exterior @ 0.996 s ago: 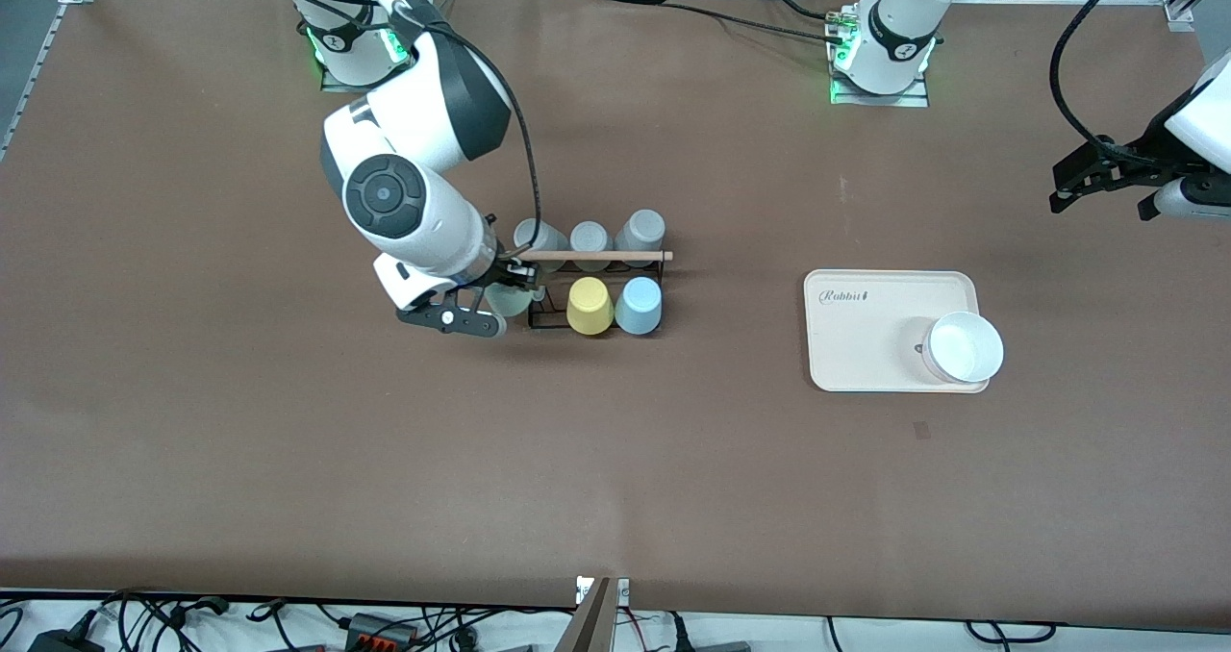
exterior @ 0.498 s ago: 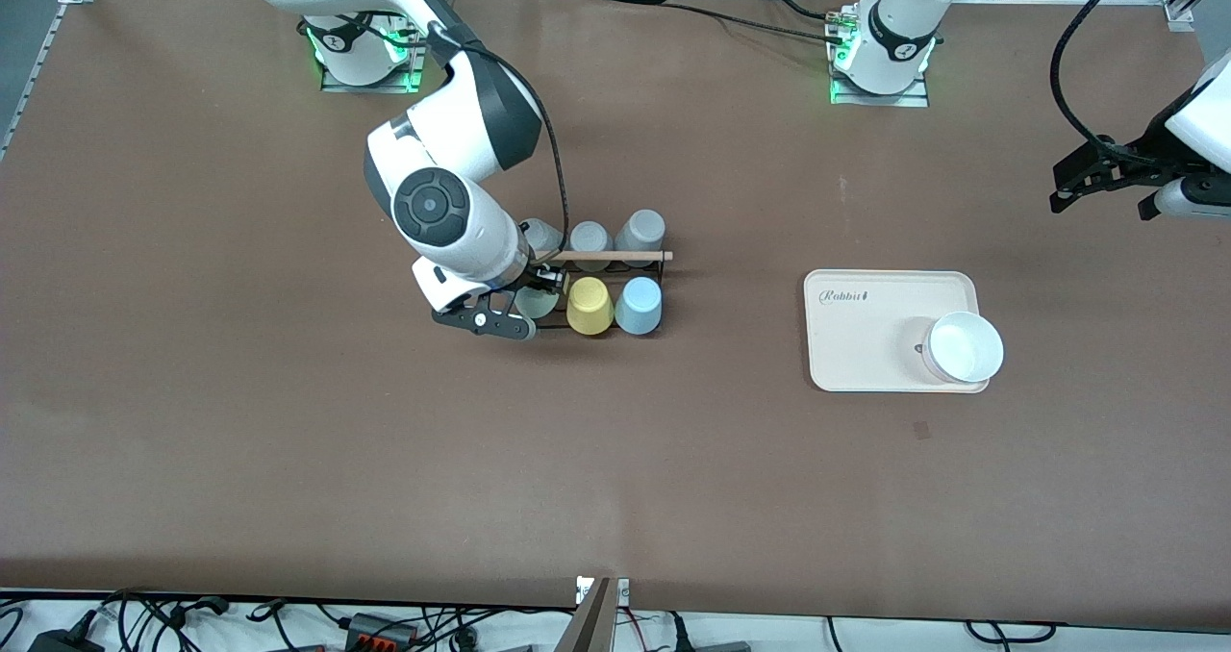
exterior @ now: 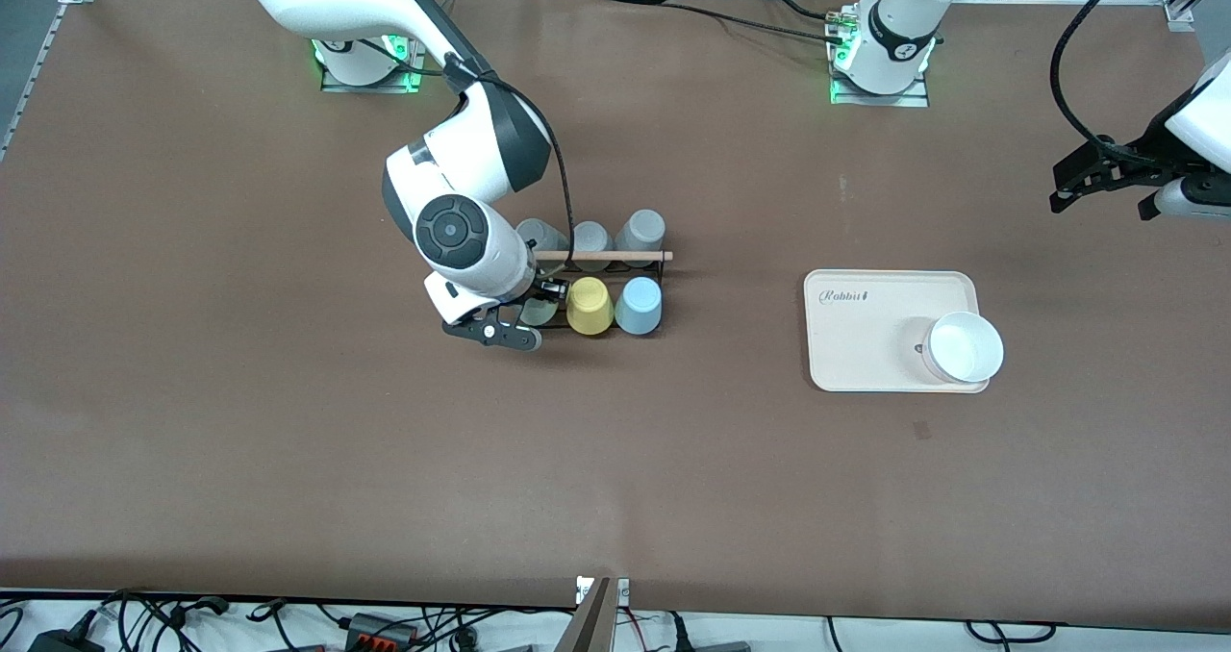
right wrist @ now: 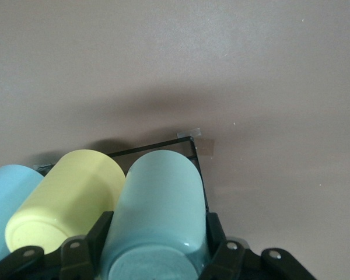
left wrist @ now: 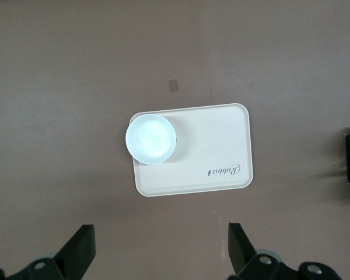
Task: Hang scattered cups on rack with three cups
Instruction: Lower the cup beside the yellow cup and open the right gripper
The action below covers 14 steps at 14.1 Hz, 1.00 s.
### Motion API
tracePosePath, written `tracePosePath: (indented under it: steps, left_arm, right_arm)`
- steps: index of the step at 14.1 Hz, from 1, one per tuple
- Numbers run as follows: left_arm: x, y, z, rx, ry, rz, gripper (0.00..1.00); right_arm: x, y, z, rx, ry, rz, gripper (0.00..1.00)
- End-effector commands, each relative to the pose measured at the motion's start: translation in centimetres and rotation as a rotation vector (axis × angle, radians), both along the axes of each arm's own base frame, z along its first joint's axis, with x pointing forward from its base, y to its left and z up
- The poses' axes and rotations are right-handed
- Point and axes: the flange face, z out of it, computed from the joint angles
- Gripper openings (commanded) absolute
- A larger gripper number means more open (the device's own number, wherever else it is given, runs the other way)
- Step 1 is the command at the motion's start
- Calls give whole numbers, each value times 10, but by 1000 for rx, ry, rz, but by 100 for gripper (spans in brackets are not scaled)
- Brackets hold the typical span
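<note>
I have the right gripper [right wrist: 154, 248] closed on the mint cup [right wrist: 156, 216], mouth down, at the rack's [exterior: 596, 291] last free spot nearer the front camera, at the right arm's end beside the yellow cup [exterior: 589, 306], so it can drop over a peg. The blue cup [exterior: 638, 305] already sits upturned next to the yellow one, three grey cups [exterior: 642, 232] farther back. The left gripper [left wrist: 160, 254] waits with fingers spread, holding nothing, over the tray [left wrist: 216, 146] with its white bowl [left wrist: 151, 138].

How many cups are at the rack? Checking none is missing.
6: three grey cups along the rack's farther row; yellow and blue in the nearer row; the mint cup beside yellow, gripped by the right gripper.
</note>
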Motion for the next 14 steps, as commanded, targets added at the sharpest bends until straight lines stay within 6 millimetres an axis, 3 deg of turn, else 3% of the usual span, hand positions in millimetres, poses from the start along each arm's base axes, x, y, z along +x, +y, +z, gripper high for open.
tracePosePath:
  steps: [1, 8, 9, 11, 14]
  left_arm:
    - [-7, 0, 5, 12, -3, -4, 100]
    - [-7, 0, 4, 12, -2, -4, 100]
    - [-7, 0, 3, 12, 0, -4, 100]
    - [-7, 0, 3, 12, 0, -4, 100]
    - [-7, 0, 3, 12, 0, -4, 100]
  right_arm:
    - [3, 6, -5, -11, -4, -13, 22]
    - [5, 7, -20, -11, -2, -19, 28]
    - [5, 7, -20, -11, -2, -19, 49]
    - [6, 5, -16, -7, -6, -24, 100]
    - [16, 1, 9, 8, -37, -28, 100]
